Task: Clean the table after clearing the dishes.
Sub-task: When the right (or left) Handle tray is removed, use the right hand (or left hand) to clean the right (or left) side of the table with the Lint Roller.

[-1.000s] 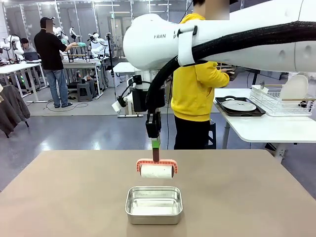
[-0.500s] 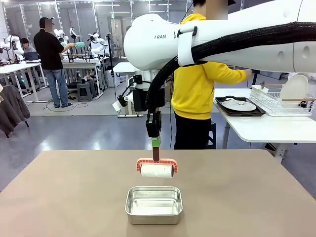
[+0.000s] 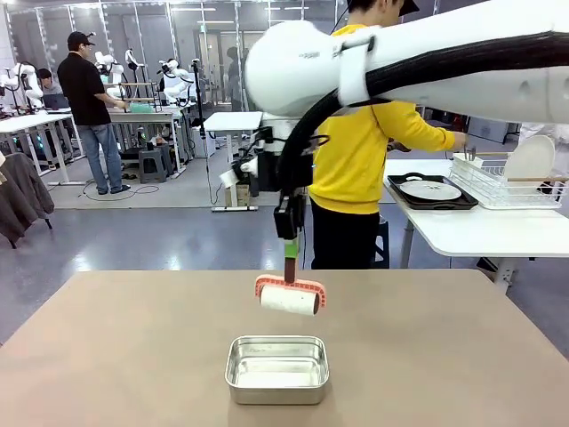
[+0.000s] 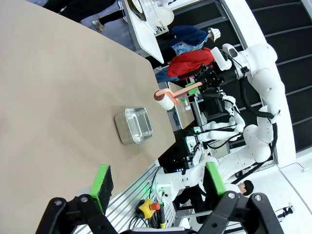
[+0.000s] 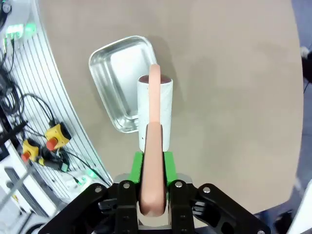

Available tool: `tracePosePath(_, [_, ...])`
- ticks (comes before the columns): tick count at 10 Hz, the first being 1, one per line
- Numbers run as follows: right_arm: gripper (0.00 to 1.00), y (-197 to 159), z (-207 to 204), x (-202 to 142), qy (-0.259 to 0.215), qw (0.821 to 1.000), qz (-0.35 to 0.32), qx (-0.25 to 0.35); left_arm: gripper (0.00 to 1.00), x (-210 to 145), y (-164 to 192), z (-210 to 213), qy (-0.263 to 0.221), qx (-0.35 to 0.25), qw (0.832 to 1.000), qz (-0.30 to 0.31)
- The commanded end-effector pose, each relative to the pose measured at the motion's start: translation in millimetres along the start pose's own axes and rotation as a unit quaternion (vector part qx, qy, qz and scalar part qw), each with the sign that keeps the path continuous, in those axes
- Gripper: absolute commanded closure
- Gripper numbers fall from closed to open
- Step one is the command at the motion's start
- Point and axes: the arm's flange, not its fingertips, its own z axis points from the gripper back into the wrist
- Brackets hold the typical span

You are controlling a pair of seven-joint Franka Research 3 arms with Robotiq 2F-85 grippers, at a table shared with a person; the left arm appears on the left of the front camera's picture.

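Front view, centre: right gripper (image 3: 291, 255) clamps the roller (image 3: 290, 300) by its handle; it should lower flat onto the table (image 3: 116, 356), clear of the pan (image 3: 277, 368).

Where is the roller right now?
Front view: the roller hangs from the right gripper over the table's middle, just beyond the steel pan.

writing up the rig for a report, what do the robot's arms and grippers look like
The right arm is glossy white with rounded joints, a black ribbed cable hose strapped along it. The left gripper and right gripper are black with green pads.
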Motion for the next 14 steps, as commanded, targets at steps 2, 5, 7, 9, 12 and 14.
tracePosePath(2, [0.79,-7.6,-17.8,-101.9,-0.105,0.969,-0.223,0.001,0.05,-1.0,-1.5,2.3,-0.003,-0.004,1.0,-0.002])
tracePosePath(5, [0.79,-31.0,-55.1,-178.0,-0.204,0.882,-0.42,0.061,0.05,-1.0,-1.5,2.3,-0.003,-0.004,1.0,-0.002])
tracePosePath(7, [0.79,-48.5,-72.6,-187.4,-0.226,0.844,-0.473,0.115,0.05,-1.0,-1.5,2.3,-0.003,-0.004,1.0,-0.002])
tracePosePath(9, [0.79,-65.7,-84.5,-191.0,-0.241,0.834,-0.477,0.137,0.05,-1.0,-1.5,2.3,-0.003,-0.004,1.0,-0.002])
tracePosePath(12, [0.79,-67.3,-87.5,-197.1,-0.224,0.832,-0.488,0.137,0.05,-1.0,-1.5,2.3,-0.003,-0.004,1.0,-0.002])
tracePosePath(14, [0.79,-67.3,-87.5,-197.1,-0.224,0.832,-0.488,0.137,0.05,-1.0,-1.5,2.3,-0.003,-0.004,1.0,-0.002])
